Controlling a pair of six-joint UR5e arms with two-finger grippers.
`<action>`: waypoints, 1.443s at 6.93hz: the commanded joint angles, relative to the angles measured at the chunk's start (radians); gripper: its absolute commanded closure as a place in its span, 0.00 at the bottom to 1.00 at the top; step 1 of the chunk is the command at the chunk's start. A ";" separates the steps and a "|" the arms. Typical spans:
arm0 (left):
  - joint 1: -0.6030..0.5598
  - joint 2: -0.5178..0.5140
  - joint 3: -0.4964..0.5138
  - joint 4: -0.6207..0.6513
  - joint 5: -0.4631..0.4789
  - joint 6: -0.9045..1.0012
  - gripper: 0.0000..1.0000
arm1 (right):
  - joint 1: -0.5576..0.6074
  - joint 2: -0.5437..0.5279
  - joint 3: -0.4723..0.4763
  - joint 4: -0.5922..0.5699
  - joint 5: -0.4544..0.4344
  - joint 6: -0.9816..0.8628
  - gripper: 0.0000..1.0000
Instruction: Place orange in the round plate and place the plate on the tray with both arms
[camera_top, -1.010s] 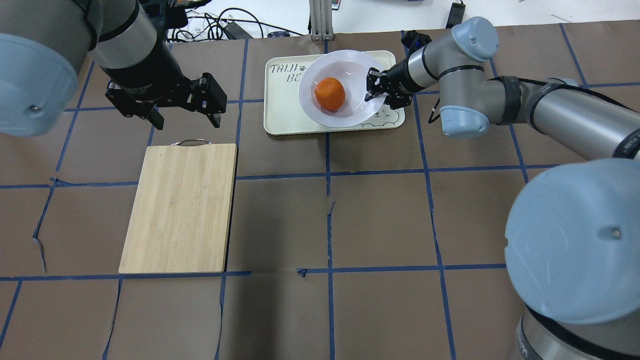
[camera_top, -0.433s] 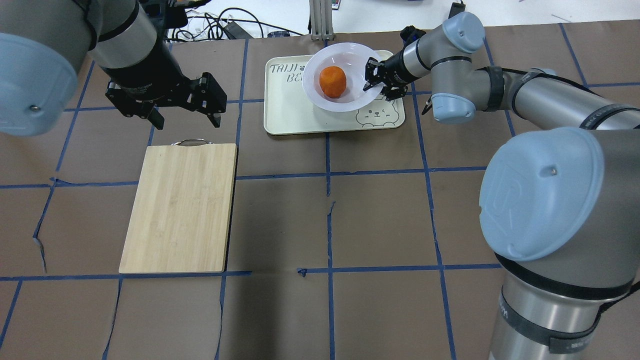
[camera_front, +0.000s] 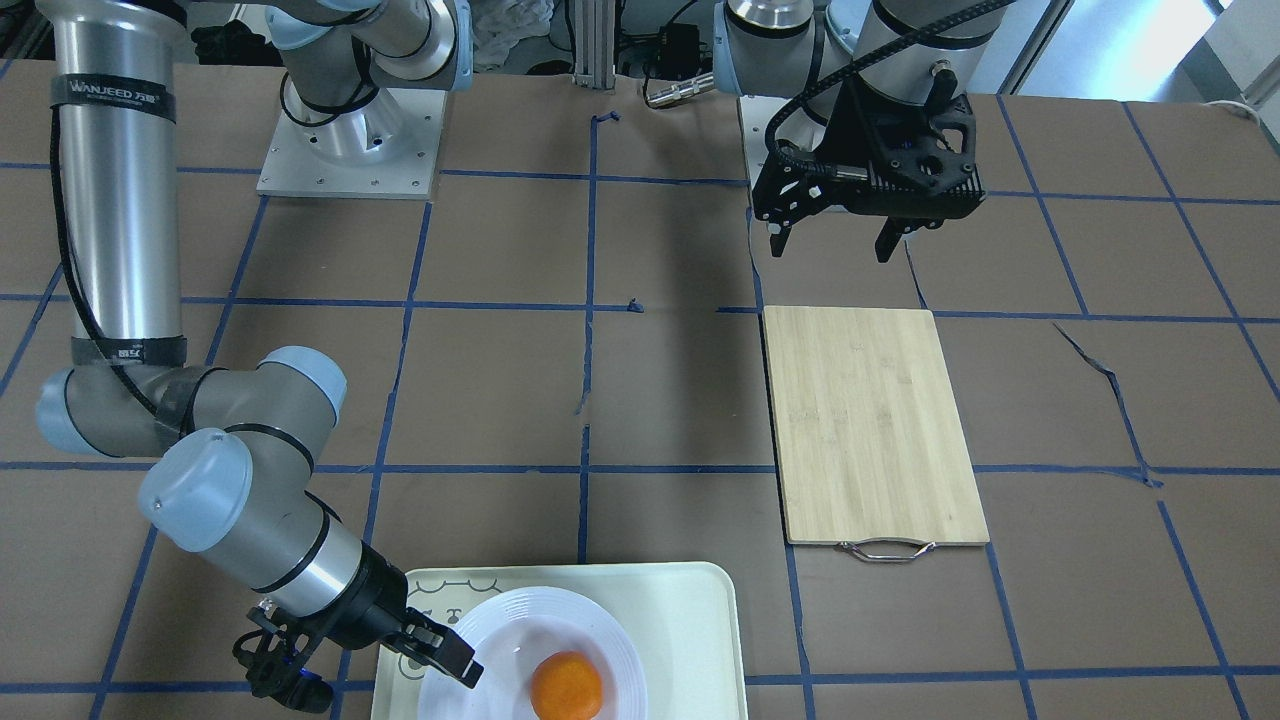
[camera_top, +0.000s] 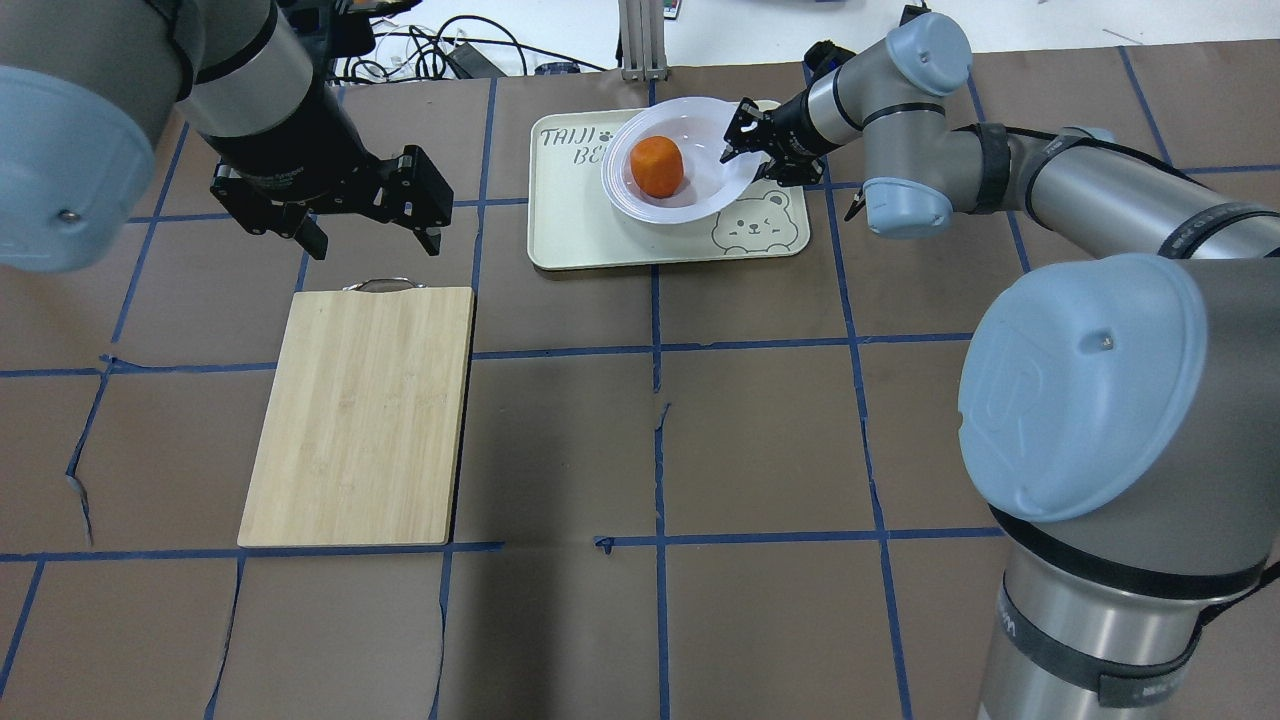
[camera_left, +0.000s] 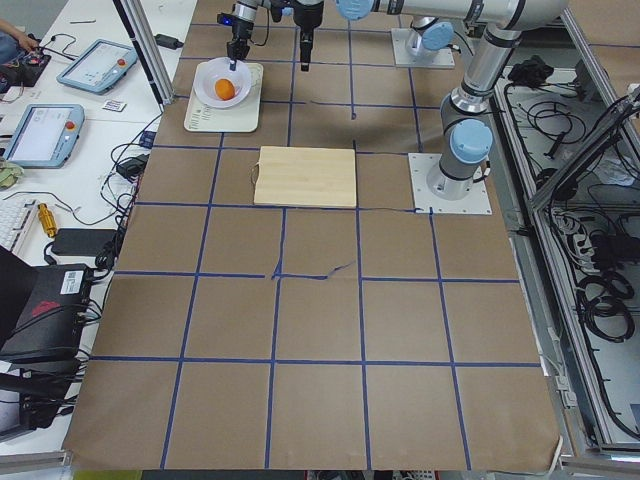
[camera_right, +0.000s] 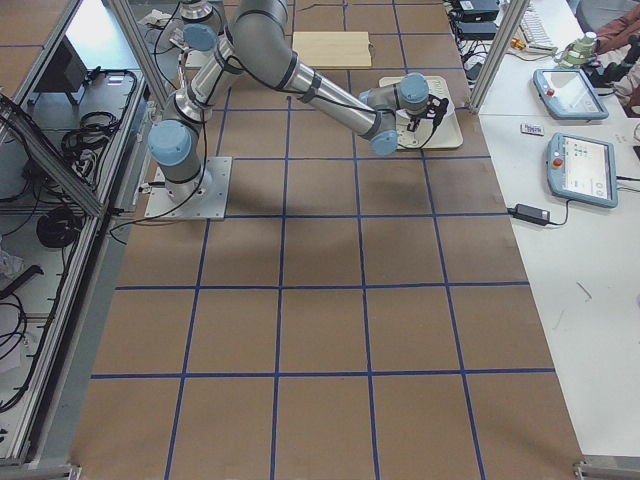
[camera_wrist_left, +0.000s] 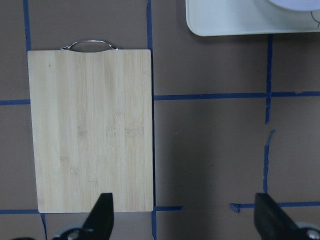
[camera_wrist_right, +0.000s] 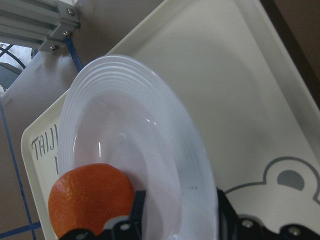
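The orange (camera_top: 656, 165) lies in the sunken centre of the round plate (camera_top: 700, 200), which is over the far right part of the tray (camera_top: 570, 235). My right gripper (camera_top: 745, 157) is opening at the plate's right rim, one finger (camera_wrist_right: 135, 207) inside the dish and the other below the rim. In the right wrist view the plate (camera_wrist_right: 165, 130) looks tilted, with the orange (camera_wrist_right: 92, 197) against the inner finger. Whether the plate rests on the tray I cannot tell. My left gripper (camera_top: 375, 240) hangs open and empty left of the tray, its fingertips (camera_wrist_left: 102, 210) wide apart.
A bamboo cutting board (camera_top: 362, 415) with a metal handle lies on the left half of the brown table, just below my left gripper. The bear drawing (camera_top: 748, 228) shows at the tray's near right corner. Cables and a metal post sit beyond the far edge.
My right gripper carried the plate with the orange toward the tray's far side, which uncovered the bear drawing. The left arm stayed still.
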 joint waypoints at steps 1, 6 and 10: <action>0.000 0.000 0.000 0.000 0.001 0.000 0.00 | -0.005 -0.008 -0.031 0.005 -0.065 -0.065 0.00; 0.000 0.002 0.000 0.000 -0.001 -0.002 0.00 | -0.048 -0.308 -0.071 0.651 -0.505 -0.510 0.00; 0.000 0.002 0.000 0.000 -0.001 -0.002 0.00 | 0.039 -0.563 -0.080 1.063 -0.544 -0.567 0.00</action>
